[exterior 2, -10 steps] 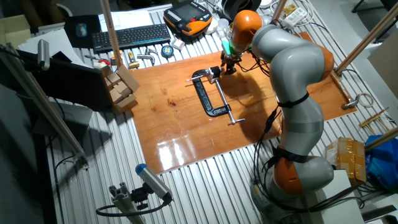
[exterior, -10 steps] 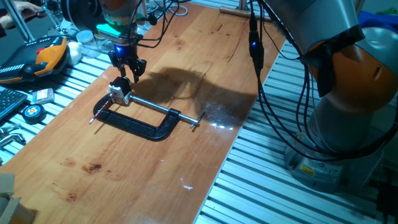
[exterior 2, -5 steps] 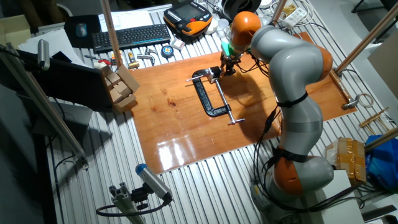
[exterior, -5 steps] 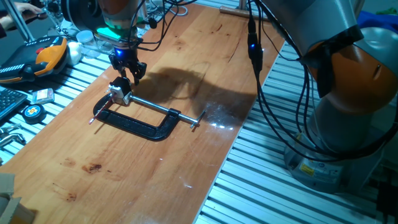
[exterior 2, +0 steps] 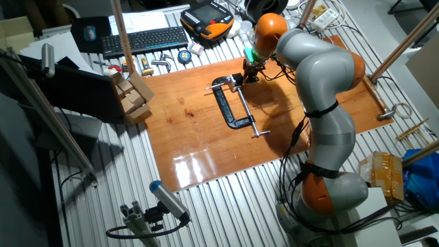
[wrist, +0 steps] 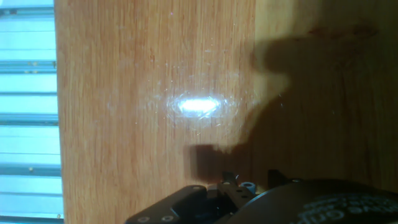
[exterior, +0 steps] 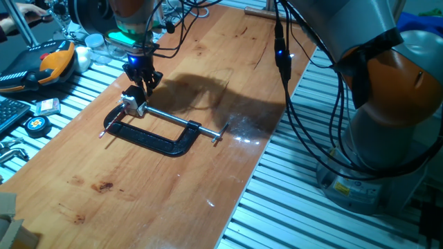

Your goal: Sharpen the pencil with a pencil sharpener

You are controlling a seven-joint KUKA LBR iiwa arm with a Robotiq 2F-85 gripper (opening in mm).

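The hand view looks down on a wooden table [wrist: 143, 74] with a warm, streaked grain running up and down the frame. A bright white glare spot [wrist: 198, 105] sits near the middle of the wood, with a faint scatter of specks around it. The right side lies under a broad dark shadow [wrist: 311, 106], whose edge juts out toward the glare and steps down in a blocky shape below it. Along the left edge the wood ends in a straight line, and beyond it run pale ribbed metal slats [wrist: 28, 124]. At the bottom, a dark piece of the robot's own hardware [wrist: 249, 202] with small screws fills the lower middle and right; its fingers cannot be made out
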